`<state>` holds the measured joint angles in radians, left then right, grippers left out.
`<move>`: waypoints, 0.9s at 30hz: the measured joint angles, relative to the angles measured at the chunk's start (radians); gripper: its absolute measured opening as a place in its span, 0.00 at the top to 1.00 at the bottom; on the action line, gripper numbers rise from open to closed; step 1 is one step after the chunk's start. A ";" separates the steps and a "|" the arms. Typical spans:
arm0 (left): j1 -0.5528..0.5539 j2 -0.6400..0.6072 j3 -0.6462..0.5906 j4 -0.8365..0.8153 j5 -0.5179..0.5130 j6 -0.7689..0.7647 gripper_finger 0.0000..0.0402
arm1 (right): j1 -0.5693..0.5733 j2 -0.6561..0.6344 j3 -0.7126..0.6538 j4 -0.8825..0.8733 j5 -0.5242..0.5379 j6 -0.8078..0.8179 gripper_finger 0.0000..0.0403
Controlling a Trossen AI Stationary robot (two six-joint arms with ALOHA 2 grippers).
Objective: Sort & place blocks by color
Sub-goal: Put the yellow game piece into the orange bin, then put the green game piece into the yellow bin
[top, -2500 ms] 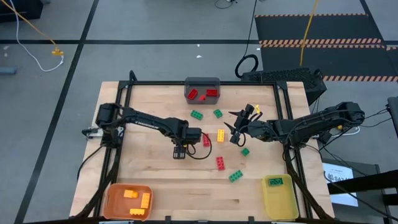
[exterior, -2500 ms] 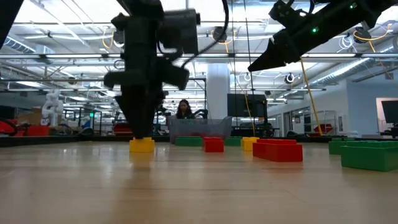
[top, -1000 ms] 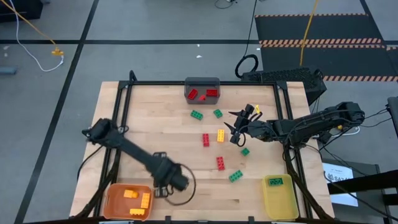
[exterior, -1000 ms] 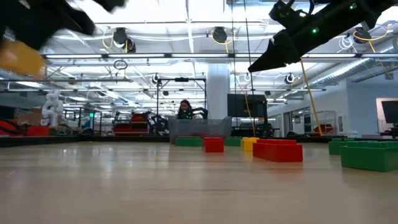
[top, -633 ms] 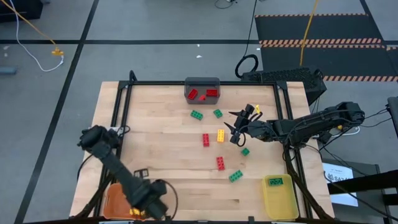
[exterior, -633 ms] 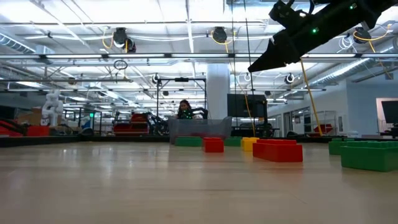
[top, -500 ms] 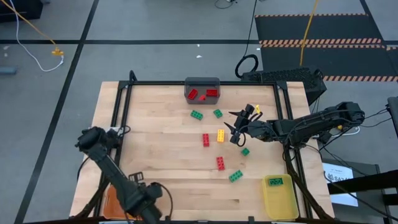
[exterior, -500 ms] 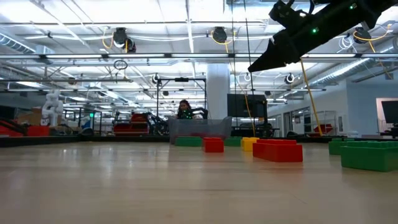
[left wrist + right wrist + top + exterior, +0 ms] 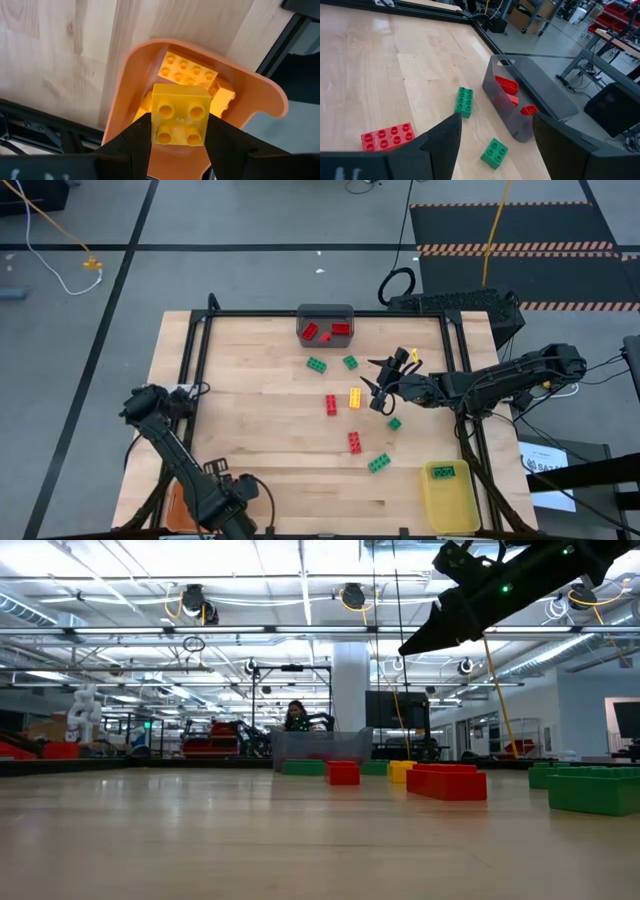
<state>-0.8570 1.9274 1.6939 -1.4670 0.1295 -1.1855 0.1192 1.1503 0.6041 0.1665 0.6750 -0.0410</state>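
My left gripper (image 9: 230, 515) (image 9: 179, 132) hangs over the orange bin (image 9: 270, 92) at the table's near left corner, shut on a yellow four-stud block (image 9: 180, 115). Other yellow blocks (image 9: 187, 75) lie in that bin. My right gripper (image 9: 375, 391) (image 9: 495, 150) (image 9: 430, 635) is open, hovering above the table's right middle and touching nothing. Loose on the table lie red blocks (image 9: 331, 405) (image 9: 355, 442), a yellow block (image 9: 354, 397) and several green ones (image 9: 316, 364) (image 9: 351, 362) (image 9: 379, 463). My left gripper pinches the yellow block between its two fingers (image 9: 137, 142), one on each of two opposite side faces (image 9: 154, 117). The fingers come from above, pointing down. The block is lifted clear above the orange bin, its studs facing the wrist camera.
A gray bin (image 9: 326, 323) (image 9: 540, 105) holding red blocks stands at the far edge. A yellow bin (image 9: 449, 492) with a green block sits at the near right corner. A black frame (image 9: 205, 330) rims the table. Bare wood (image 9: 250, 400) lies left of the loose blocks.
My left arm has swung from the table's near middle toward the near left corner, carrying the yellow block, and now covers most of the orange bin. It left the low view. My right arm has kept still.
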 joint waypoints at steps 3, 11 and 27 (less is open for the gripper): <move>0.000 0.000 0.000 -0.003 0.000 -0.008 0.58 | 0.000 0.000 0.000 0.000 0.000 0.000 0.42; 0.000 0.000 -0.008 -0.053 0.013 -0.081 0.46 | 0.000 0.000 0.000 0.000 0.000 -0.001 0.42; 0.236 0.000 -0.016 -0.050 -0.114 0.189 0.37 | 0.000 0.000 0.000 0.000 0.000 -0.001 0.42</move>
<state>-0.6209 1.9274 1.6779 -1.5173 0.0156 -0.9965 0.1192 1.1503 0.6041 0.1669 0.6750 -0.0418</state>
